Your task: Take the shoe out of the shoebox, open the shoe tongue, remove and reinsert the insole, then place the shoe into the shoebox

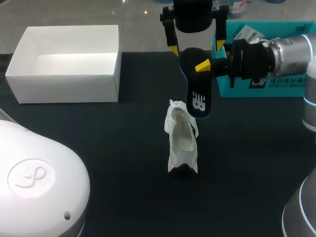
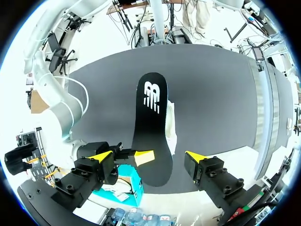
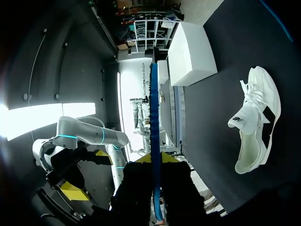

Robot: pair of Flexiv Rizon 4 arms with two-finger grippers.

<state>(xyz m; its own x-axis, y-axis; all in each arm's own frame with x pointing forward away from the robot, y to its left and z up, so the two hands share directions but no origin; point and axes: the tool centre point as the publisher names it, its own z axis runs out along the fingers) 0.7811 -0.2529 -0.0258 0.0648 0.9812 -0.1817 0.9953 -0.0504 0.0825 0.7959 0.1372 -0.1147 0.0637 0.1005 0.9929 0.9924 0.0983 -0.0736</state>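
Note:
My right gripper (image 1: 203, 66) comes in from the right and is shut on a black insole (image 1: 197, 89), holding it in the air near its heel end. In the right wrist view the insole (image 3: 154, 117) shows edge-on between that gripper's (image 3: 155, 162) fingers. My left gripper (image 1: 197, 47) hangs open above, with a yellow tip on each side of the insole's (image 2: 151, 127) heel end and neither touching it. The white shoe (image 1: 181, 138) lies on the dark table just under the insole's toe. The open white shoebox (image 1: 64, 64) stands empty at the back left.
A teal box (image 1: 256, 86) stands at the back right, behind my right gripper. The white shoebox (image 3: 190, 54) and the shoe (image 3: 256, 122) are well apart on the table. A white robot housing (image 1: 34, 182) fills the near left corner.

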